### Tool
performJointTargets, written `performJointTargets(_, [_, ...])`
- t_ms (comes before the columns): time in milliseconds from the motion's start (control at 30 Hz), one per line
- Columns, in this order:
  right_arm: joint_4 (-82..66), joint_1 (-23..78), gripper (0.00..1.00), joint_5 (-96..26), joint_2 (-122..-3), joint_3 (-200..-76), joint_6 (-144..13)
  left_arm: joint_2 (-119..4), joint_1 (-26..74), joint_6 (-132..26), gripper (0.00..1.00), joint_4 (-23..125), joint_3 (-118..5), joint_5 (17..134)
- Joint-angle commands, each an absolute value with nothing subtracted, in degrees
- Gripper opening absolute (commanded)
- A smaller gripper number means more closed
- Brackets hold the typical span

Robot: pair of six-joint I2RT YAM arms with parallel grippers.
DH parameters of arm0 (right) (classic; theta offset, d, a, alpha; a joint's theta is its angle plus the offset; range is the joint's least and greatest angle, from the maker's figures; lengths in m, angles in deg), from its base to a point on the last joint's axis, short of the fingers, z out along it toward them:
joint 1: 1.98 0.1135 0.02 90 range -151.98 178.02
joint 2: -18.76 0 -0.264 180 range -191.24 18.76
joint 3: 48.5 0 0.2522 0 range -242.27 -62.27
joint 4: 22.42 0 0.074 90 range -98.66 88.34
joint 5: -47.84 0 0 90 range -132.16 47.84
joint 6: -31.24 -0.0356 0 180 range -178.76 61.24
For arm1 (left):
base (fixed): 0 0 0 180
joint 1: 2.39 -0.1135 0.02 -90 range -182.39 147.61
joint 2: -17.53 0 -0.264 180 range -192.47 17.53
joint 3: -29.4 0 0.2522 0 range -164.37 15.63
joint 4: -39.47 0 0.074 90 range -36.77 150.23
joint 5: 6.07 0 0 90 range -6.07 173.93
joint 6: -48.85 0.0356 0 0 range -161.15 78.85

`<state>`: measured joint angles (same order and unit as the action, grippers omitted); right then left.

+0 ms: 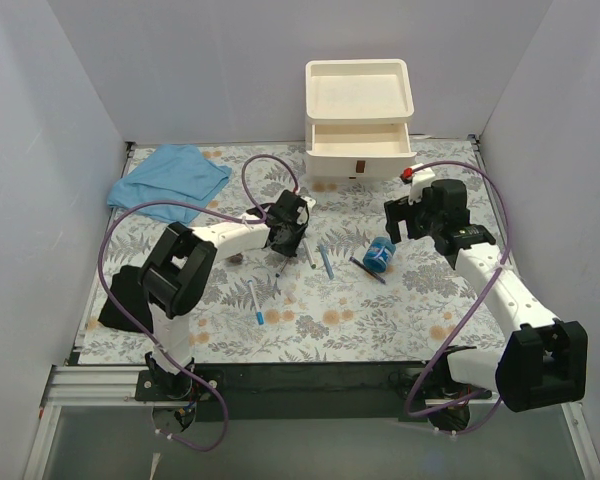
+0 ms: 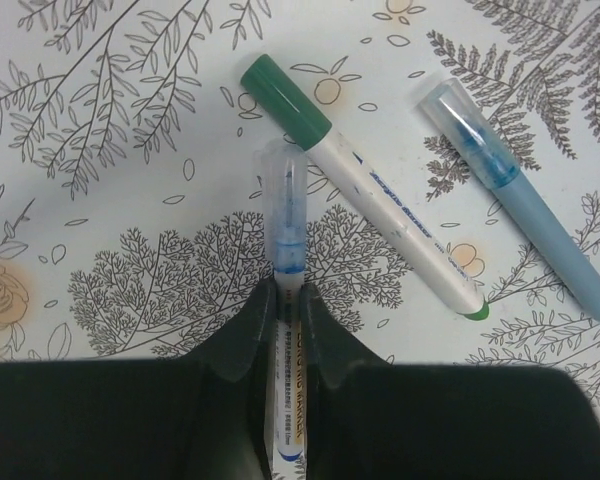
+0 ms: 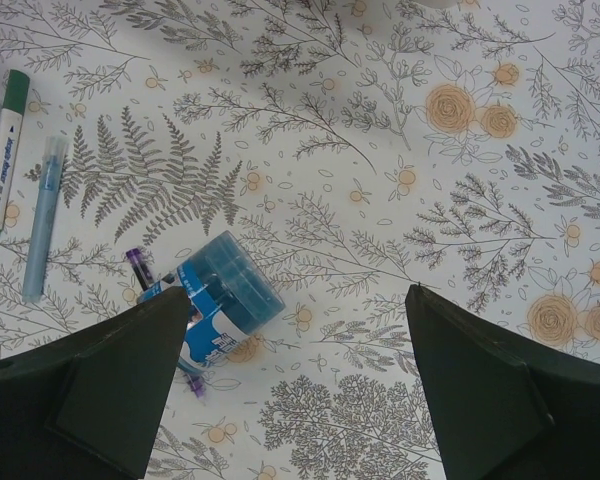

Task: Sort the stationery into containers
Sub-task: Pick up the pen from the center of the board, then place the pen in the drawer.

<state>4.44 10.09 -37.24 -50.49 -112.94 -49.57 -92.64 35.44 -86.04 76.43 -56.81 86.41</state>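
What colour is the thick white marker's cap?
The marker cap is dark green; the left wrist view shows it best.

On the grey-fern, orange-blossom tablecloth (image 1: pixel 380 320) lie a green-capped white marker (image 2: pixel 380 200), a pale-blue pen (image 2: pixel 525 205), a clear-capped white pen (image 2: pixel 285 230) and a blue jar.

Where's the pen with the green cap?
In the left wrist view, the green-capped pen lies flat on the table, between the clear-capped pen in the left claw and a light-blue pen.
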Motion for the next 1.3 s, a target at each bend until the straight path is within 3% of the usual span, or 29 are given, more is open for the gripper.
performJointTargets(0, [2.1,9.2,0.98,-36.5,-50.1,-113.5,-48.9,-92.7,35.5,-83.9,0.00,76.6,-58.3,84.0])
performJointTargets(167, [2.8,7.9,0.98,-36.6,-51.5,-115.5,-47.6,-92.4,35.5,-80.5,0.00,84.0,-65.8,78.4])
performJointTargets(333, [2.9,6.4,0.98,-36.8,-52.6,-116.2,-46.4,-97.3,35.4,-68.9,0.00,103.2,-90.9,68.6])
performJointTargets(667, [2.5,6.0,0.96,-36.8,-52.4,-113.8,-46.9,-90.9,35.4,-55.0,0.00,98.9,-100.9,63.5])
performJointTargets(1000, [2.5,5.7,0.96,-37.9,-51.7,-112.0,-46.2,-81.4,35.6,-50.5,0.00,53.9,-84.8,73.5])
performJointTargets(1267, [1.2,5.3,0.96,-37.3,-52.3,-111.0,-47.2,-84.8,36.1,-44.5,0.00,44.8,-85.6,74.4])
